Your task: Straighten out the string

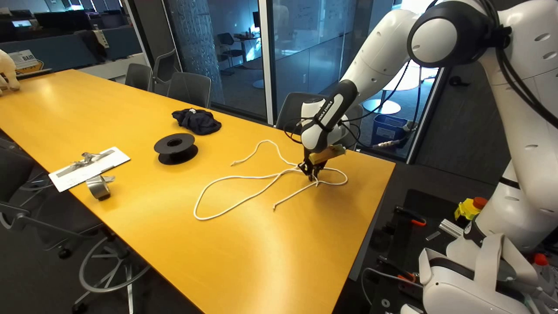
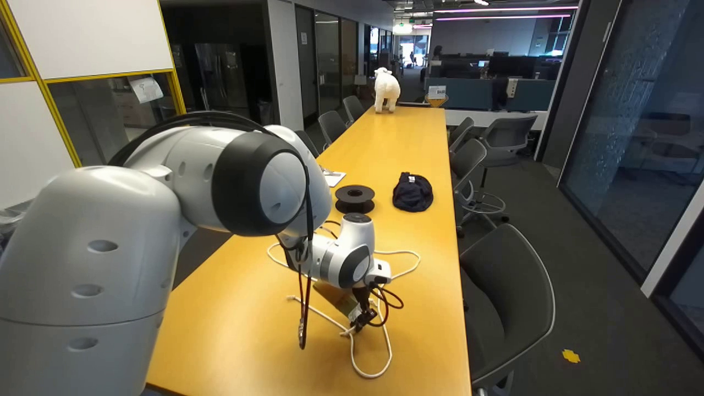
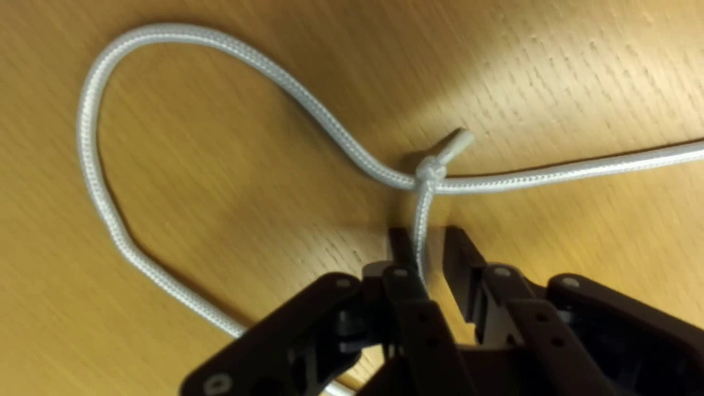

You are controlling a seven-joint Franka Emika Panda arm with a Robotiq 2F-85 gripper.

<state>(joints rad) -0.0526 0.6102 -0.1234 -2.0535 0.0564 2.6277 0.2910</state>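
Note:
The white string (image 1: 248, 177) lies in loose loops on the yellow-orange table (image 1: 261, 257), with a long loop toward the spool and a smaller loop near the gripper. It also shows in an exterior view (image 2: 369, 376), partly hidden by the arm. My gripper (image 1: 312, 176) points down at the table, low over the string; it also shows in an exterior view (image 2: 360, 325). In the wrist view, the gripper (image 3: 428, 234) has its fingers a little apart. A knotted end of the string (image 3: 430, 170) crosses another stretch, and its strand runs between the fingers, close to the left one.
A black spool (image 1: 175, 148) and a dark cloth cap (image 1: 197, 121) are farther along the table. A clipboard (image 1: 89, 168) and a tape roll (image 1: 98, 187) are at a long edge. Chairs (image 2: 506, 308) line the table. The table's short end is near the robot base.

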